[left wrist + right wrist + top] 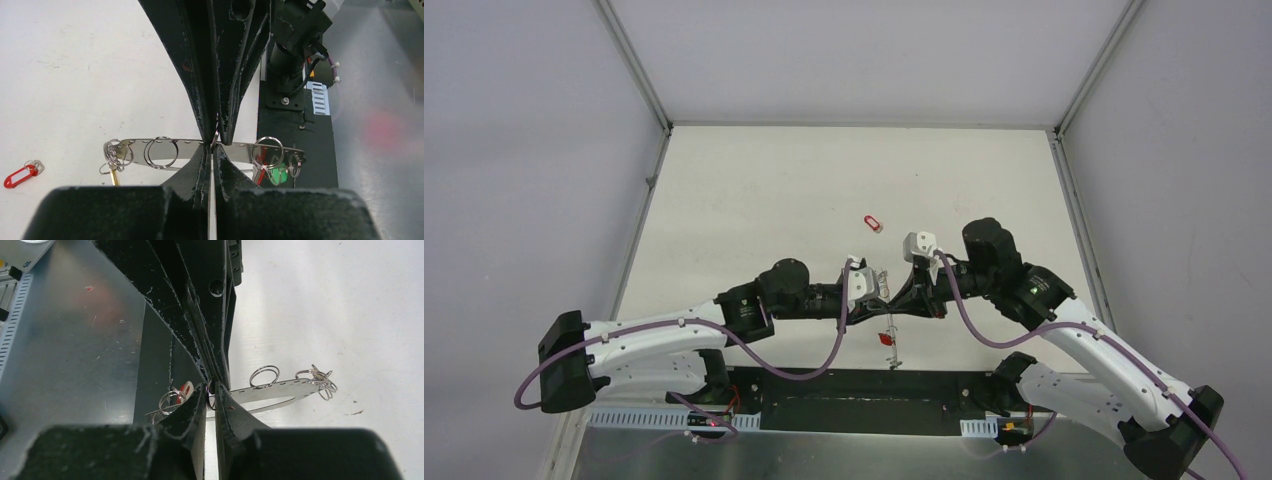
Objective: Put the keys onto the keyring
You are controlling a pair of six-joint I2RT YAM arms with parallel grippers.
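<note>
Pinched shut on the keyring (190, 149) with both the left gripper (212, 154) and the right gripper (211, 395), tip to tip, off the surface near the middle of the near edge. Open tabletop (774, 190) toward the far edge and both side edges. Strung on it, keys (276, 175) with green, red and yellow tags, partly hidden behind the black jaws. Loose near the centre, one red-tagged key (873, 222). From above, hardly possible to make out the ring.
</note>
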